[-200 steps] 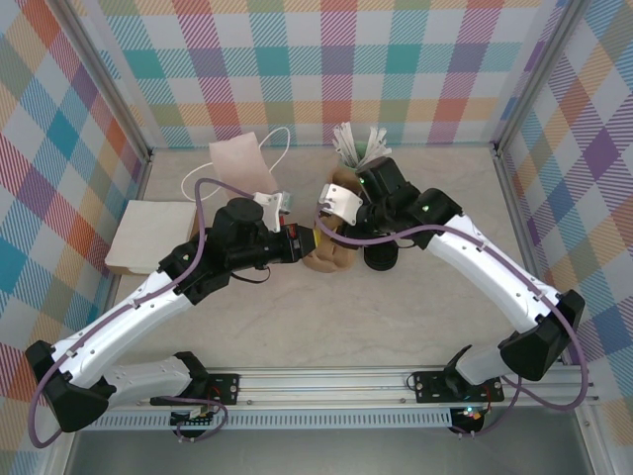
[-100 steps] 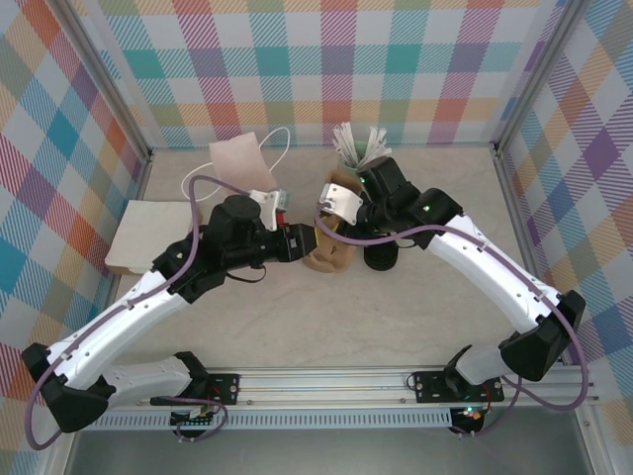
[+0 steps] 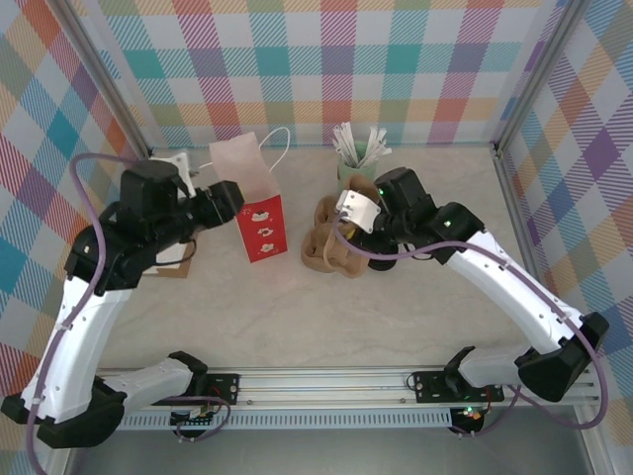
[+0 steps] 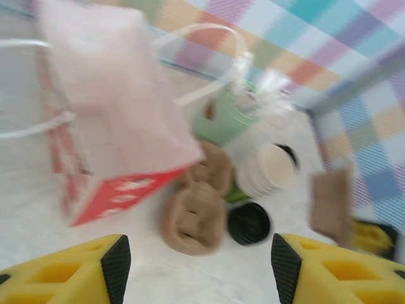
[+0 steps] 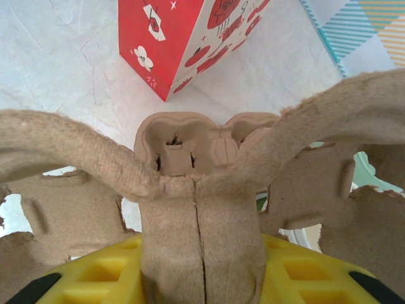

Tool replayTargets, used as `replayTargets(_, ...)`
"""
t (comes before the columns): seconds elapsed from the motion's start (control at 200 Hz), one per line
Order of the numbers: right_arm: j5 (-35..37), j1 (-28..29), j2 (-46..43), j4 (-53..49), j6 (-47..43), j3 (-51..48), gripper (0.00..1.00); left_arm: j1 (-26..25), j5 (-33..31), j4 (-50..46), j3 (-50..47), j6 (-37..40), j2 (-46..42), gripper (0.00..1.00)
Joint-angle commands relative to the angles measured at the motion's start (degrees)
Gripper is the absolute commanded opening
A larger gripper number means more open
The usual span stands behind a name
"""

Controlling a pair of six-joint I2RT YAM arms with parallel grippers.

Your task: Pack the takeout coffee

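Right hand [image 5: 202, 275] clamps the carrier's [image 3: 331, 247] handle, likely to steady it mid-desk [image 3: 396, 317]; left hand [image 4: 196, 266], spread and empty, hangs near the bag [image 3: 259, 220].

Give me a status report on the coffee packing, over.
Left gripper open, empty, near red bag. Right gripper holding cardboard carrier. Lidded coffee beside carrier, unpacked. Carrier between coffee and bag.
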Motion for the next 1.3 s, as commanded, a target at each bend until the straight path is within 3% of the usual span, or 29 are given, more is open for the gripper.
replayTargets(0.0,0.22,-0.23,-3.01,-0.04,2.14,-1.77,0.38,7.52,-0.03,-7.59,3.34,5.94,4.88,0.63)
replayTargets(0.115,0.61,-0.21,-5.35,-0.22,3.1,-3.69,0.38,14.04,0.44,-7.47,5.39,8.94,11.21,0.63)
replayTargets(0.305,0.68,-0.23,-9.34,-0.28,4.54,-6.98,0.38,18.6,1.72,-3.74,6.09,10.48,20.51,0.63)
replayTargets(0.74,0.55,-0.23,-12.52,-0.92,6.72,-9.85,0.37,19.31,4.89,0.68,9.67,9.84,31.43,0.67)
replayTargets(0.84,0.46,-0.19,-12.33,-0.88,6.83,-9.77,0.37,19.3,4.19,0.67,10.67,10.21,33.31,0.55)
replayTargets(1.125,-1.72,-0.23,-11.41,-2.8,5.55,-5.94,0.37,19.31,5.42,-1.47,11.9,12.13,32.1,0.09)
replayTargets(1.215,-2.86,-0.24,-10.76,-3.59,5.15,-3.71,0.37,19.31,6.89,-2.3,10.26,12.75,29.07,0.0)
replayTargets(1.295,-4.74,-0.23,-9.94,-3.68,5.19,-1.7,0.37,19.11,7.98,-2.89,8.11,13.09,25.56,0.0)
